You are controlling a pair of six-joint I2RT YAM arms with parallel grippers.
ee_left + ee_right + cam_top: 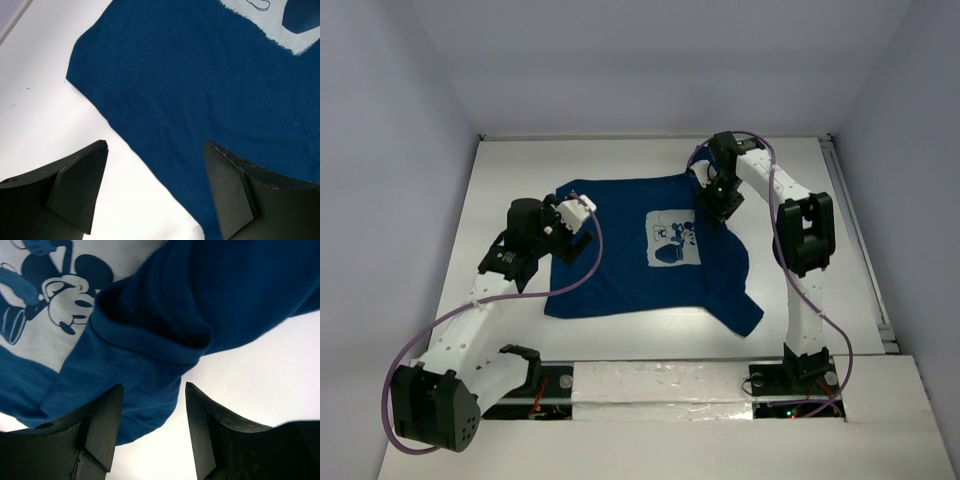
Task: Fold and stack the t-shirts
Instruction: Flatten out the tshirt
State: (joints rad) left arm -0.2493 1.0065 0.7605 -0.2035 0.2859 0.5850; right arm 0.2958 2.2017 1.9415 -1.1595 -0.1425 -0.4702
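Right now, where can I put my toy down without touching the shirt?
Bare table runs between the t-shirt and the back wall, and a strip lies between its near edge and the arm bases. Crowded: the left gripper over its left edge, the right gripper at its far right corner.

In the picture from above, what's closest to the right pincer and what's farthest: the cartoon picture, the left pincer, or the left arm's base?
From the right pincer:
1. Cartoon picture, right beside it on the t-shirt.
2. Left pincer, across at the t-shirt's left edge.
3. Left arm's base, farthest, at the near left.
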